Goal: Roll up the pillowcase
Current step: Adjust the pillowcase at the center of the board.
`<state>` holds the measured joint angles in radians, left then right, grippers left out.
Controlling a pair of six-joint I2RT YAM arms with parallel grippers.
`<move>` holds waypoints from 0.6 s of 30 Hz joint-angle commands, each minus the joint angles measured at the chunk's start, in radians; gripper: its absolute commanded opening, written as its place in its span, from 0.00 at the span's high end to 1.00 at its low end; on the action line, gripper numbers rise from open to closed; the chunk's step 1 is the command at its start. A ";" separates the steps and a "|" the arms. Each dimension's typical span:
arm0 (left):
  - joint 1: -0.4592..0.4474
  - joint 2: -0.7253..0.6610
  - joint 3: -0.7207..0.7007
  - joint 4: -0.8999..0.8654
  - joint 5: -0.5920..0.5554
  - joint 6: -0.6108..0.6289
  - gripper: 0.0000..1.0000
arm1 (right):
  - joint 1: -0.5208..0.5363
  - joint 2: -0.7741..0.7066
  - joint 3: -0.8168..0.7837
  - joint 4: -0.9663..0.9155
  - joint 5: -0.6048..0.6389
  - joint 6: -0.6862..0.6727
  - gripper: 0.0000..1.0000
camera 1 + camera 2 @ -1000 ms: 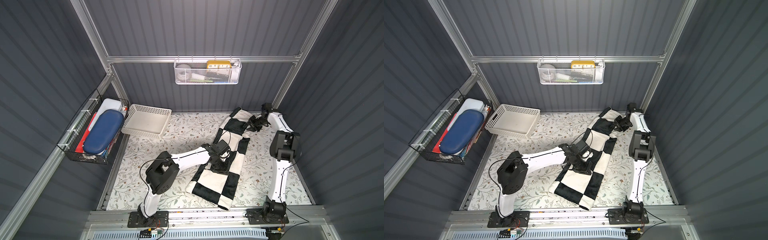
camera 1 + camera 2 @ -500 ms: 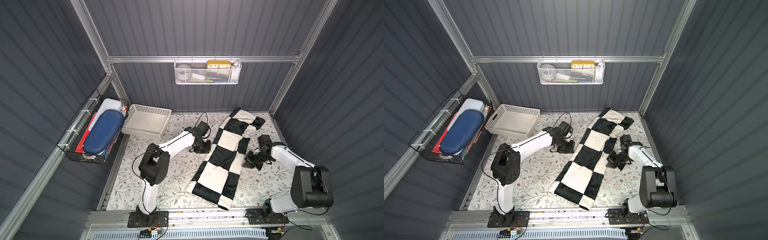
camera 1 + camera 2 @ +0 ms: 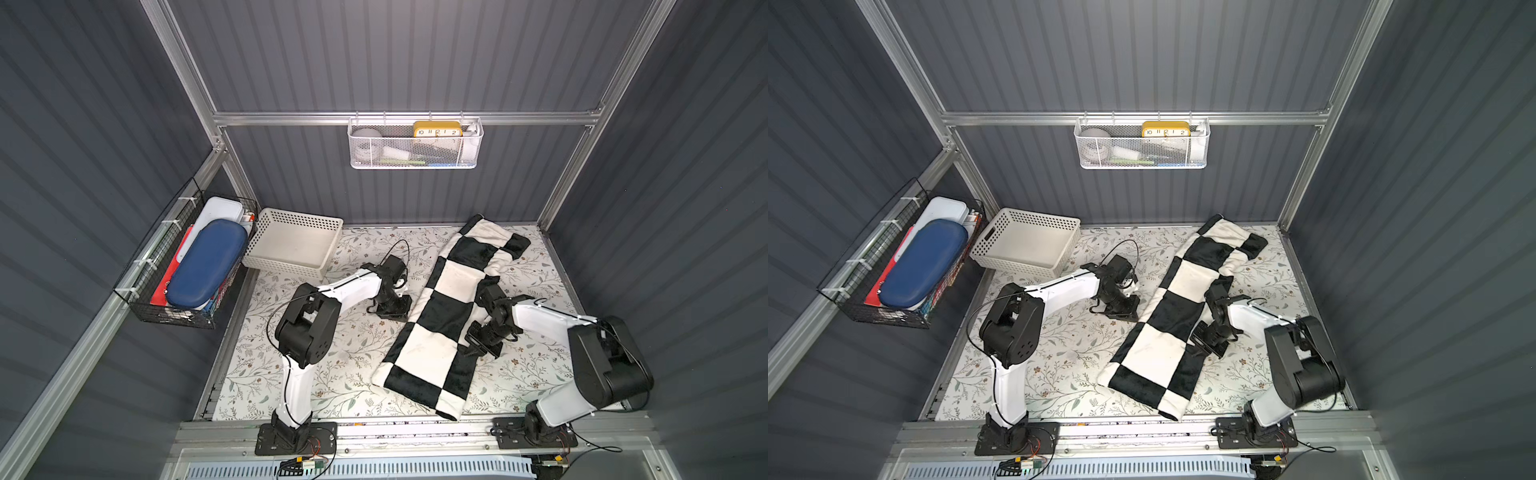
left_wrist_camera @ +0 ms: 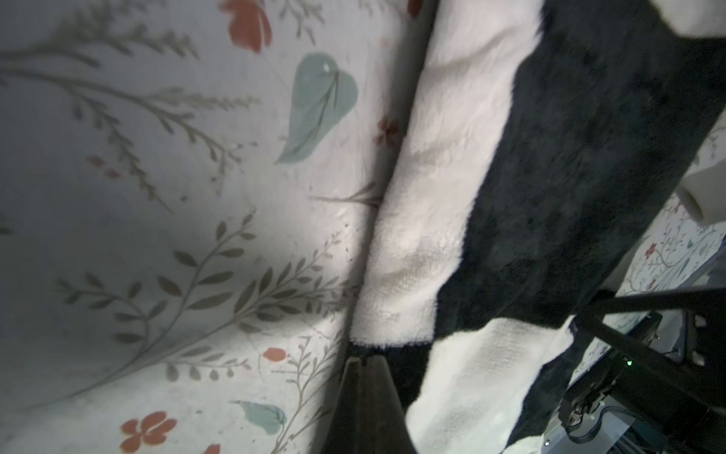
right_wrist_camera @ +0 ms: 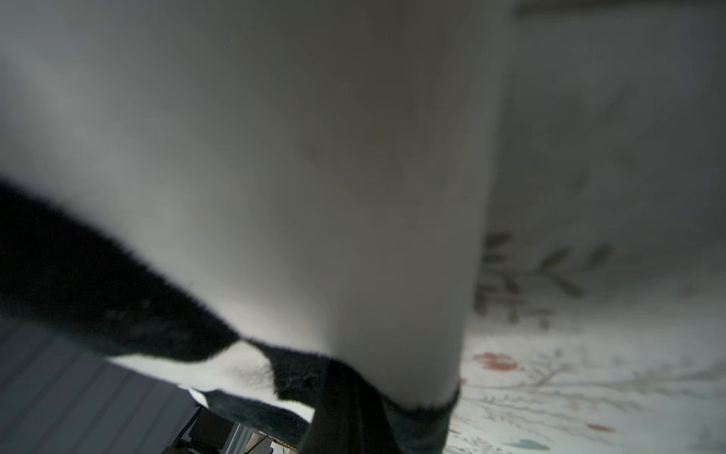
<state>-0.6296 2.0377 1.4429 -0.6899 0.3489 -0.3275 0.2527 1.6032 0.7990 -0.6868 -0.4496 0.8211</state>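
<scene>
The floral-covered table [image 3: 332, 374] carries a basket [image 3: 286, 270] at centre left and the pillowcase [image 3: 440, 316] (unrolled, lying diagonally) right of centre.

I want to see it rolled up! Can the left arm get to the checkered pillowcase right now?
Probably yes: the left gripper sits shut right at the long edge of the pillowcase, with nothing between them.

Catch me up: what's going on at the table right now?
Two robot arms are working on the checkered pillowcase. It lies as a long, flat strip on the floral table cover, and nothing is rolled yet. The right gripper is shut on the strip's right edge, about midway along it. The left gripper is shut at the opposite edge. Whether it actually pinches cloth is unclear.
</scene>
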 commanded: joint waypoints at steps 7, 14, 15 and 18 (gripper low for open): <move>-0.004 0.059 0.035 0.067 0.157 0.051 1.00 | -0.137 0.185 0.221 -0.157 0.151 -0.167 1.00; -0.002 0.164 0.228 0.010 0.151 0.078 1.00 | -0.170 0.239 0.382 -0.240 0.143 -0.254 1.00; -0.002 0.158 0.242 0.001 0.117 0.077 1.00 | -0.164 0.211 0.382 -0.255 0.149 -0.249 1.00; 0.001 0.096 0.228 -0.013 0.024 0.050 1.00 | -0.157 0.093 0.357 -0.288 0.135 -0.221 0.92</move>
<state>-0.6304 2.1918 1.6588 -0.6537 0.4431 -0.2836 0.0853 1.7985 1.1614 -0.8944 -0.3275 0.6083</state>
